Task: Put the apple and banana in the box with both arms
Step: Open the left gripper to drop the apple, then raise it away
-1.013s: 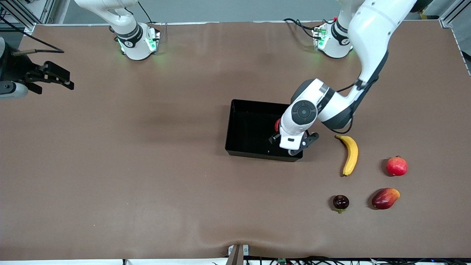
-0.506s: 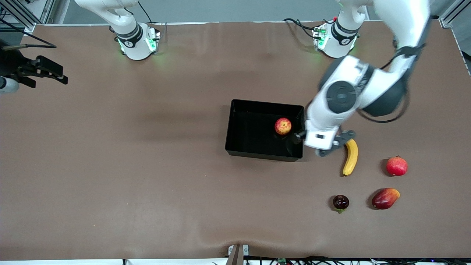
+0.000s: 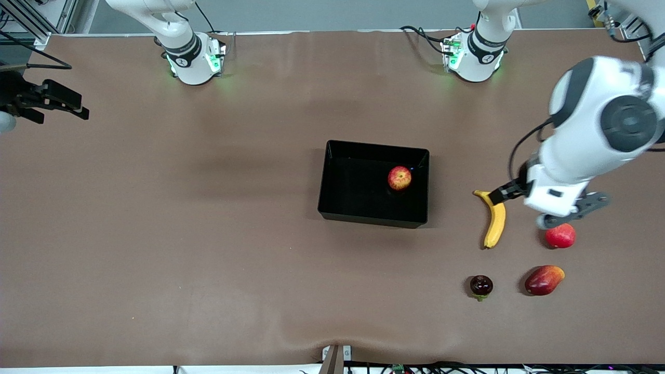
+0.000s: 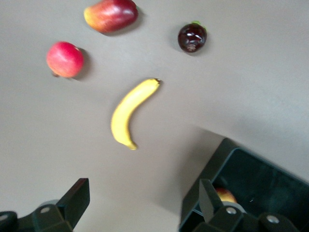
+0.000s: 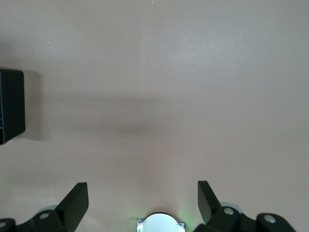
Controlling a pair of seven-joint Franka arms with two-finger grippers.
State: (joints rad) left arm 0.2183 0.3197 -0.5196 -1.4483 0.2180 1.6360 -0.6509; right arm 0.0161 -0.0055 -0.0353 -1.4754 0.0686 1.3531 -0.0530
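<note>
Apple (image 3: 399, 178) in box (image 3: 337, 208). Banana (image 3: 495, 221) on desk (image 3: 208, 234) beside box. Left gripper (image 3: 545, 205) spread wide, empty, over banana and pomegranate (image 3: 560, 236). Right gripper (image 3: 62, 98) spread wide, empty, waiting at desk edge.

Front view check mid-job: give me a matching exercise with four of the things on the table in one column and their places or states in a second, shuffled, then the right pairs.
Things:
1. apple
2. banana
3. left pincer
4. right pincer

Places or states:
A. open, at the right arm's end of the table, far from the fruit
B. lying on the bare table between the box and the pomegranate
C. resting inside the box, beside its wall toward the left arm's end
D. open, empty, up over the table beside the banana and pomegranate

Pairs: 1-C, 2-B, 3-D, 4-A
</note>
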